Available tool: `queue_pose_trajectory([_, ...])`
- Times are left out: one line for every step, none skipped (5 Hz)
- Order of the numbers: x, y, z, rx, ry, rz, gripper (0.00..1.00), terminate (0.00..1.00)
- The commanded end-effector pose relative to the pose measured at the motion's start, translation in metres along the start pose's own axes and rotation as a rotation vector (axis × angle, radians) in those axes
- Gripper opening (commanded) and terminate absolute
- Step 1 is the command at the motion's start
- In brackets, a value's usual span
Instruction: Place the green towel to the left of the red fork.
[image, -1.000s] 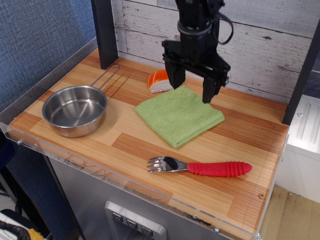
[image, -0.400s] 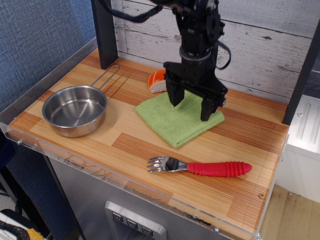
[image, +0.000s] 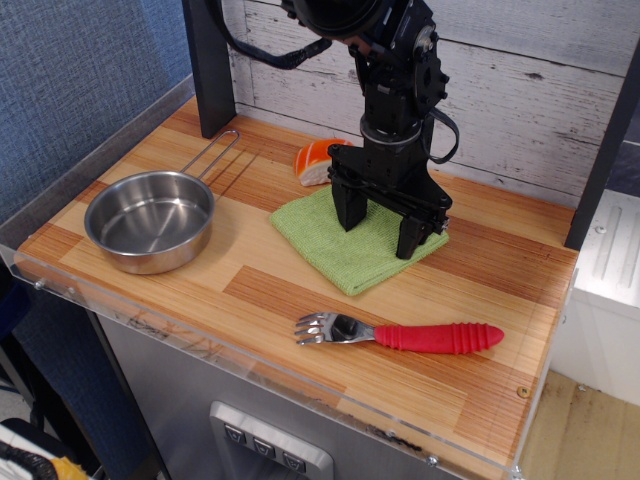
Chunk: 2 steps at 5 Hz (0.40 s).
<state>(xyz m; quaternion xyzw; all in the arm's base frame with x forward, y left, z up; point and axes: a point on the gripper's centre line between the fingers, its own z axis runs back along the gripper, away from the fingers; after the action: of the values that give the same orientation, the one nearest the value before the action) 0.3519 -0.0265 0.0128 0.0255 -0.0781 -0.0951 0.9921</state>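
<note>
**Over the towel, jaws ready**

Behind the red plastic-handled fork (image: 400, 333), tines pointing left, handle running right, lies the light green square microfibre towel (image: 345, 245), corners turned diamond-wise. Spread wide, the black gripper (image: 381, 222) sits on it; it should press down, then close on a fold.

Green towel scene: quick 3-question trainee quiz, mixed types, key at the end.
1. True or false: the gripper jaws are spread open over the green towel.
2. What lies nearest the table's front edge? A) steel pan B) red fork C) orange-and-white piece
3. Fill in: the fork's tines point toward the ___ side of the picture.

Key: 1 true; 2 B; 3 left.
</note>
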Motion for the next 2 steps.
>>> queue_pose_trajectory([-0.0021, -0.0017, -0.0048, -0.035, -0.025, 0.034, 1.00, 0.00])
queue_pose_trajectory([-0.0108, -0.0046, 0.0002, -0.041, -0.015, 0.031, 1.00, 0.00])
